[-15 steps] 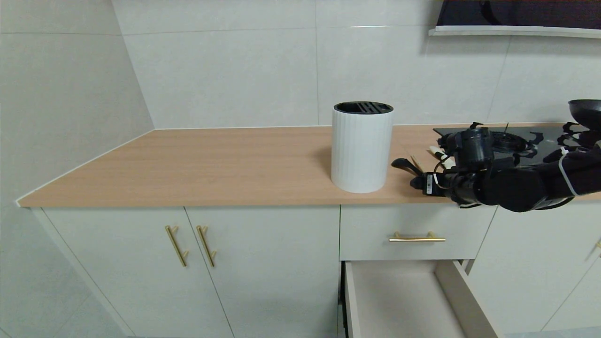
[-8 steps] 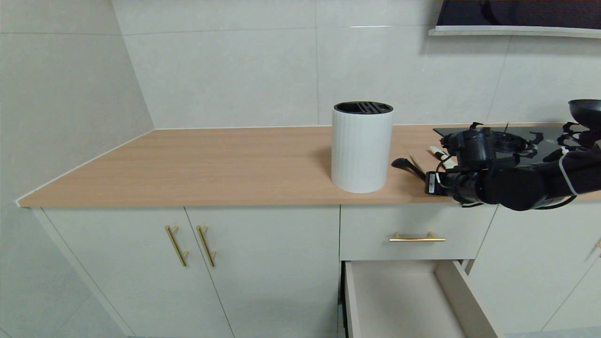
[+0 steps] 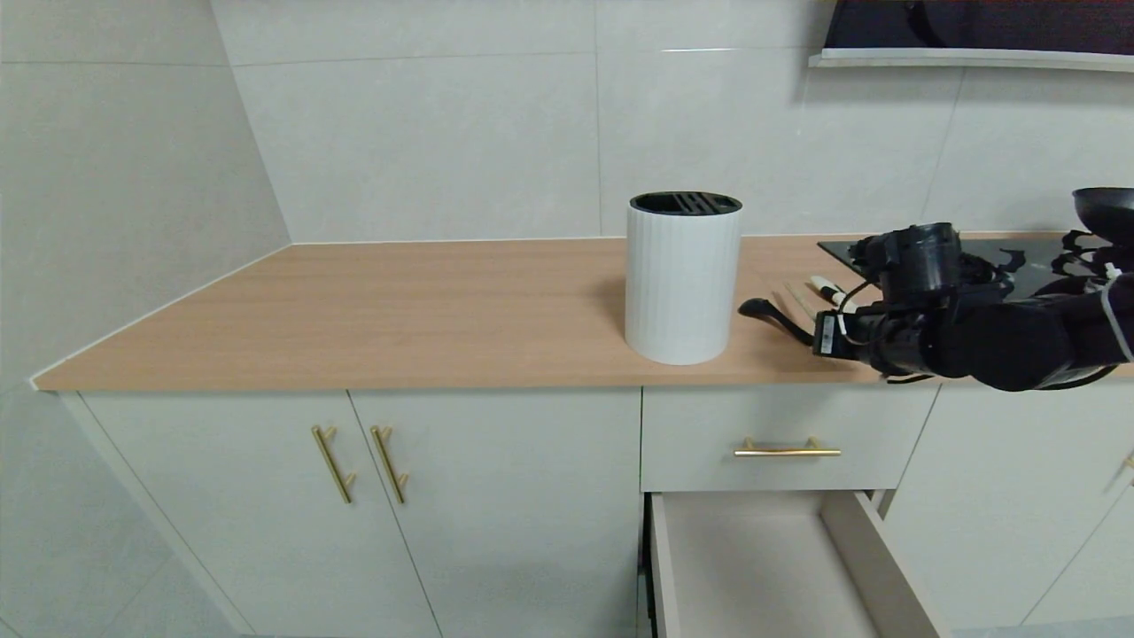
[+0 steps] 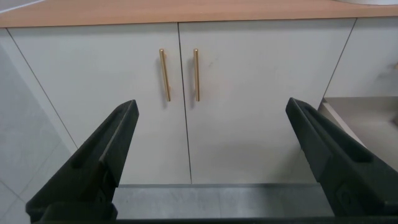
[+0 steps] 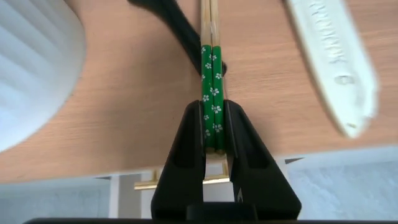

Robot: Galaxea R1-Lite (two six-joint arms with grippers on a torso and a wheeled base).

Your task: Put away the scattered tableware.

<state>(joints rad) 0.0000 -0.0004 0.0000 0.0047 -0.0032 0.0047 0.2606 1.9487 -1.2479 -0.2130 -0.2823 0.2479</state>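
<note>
The right tool (image 5: 214,134) was clenched on a pair of chopsticks (image 5: 211,68), its two fingers pinching the green flowered ends, while the bare tips ran out across the handle of a black spoon (image 5: 177,28). On the tabletop (image 3: 399,310) this cluster lay at about 3 o'clock from the white holder (image 3: 682,279), with a white utensil (image 5: 333,59) just beside the chopsticks on the side away from the holder. Whether the chopsticks had left the wood could not be told. The left tool (image 4: 214,149) hung released and empty, low before the cabinet doors (image 4: 180,112). The step in hand appeared to be the pickup of the chopsticks, early in the task, since spoon and white utensil were not yet stowed. The next move would likely call for a straight lift clear of the spoon handle. A carry would follow, either toward 9 o'clock to the holder's slotted top or down to the open drawer (image 3: 753,567) at 6 o'clock; which was meant could not be judged.
</note>
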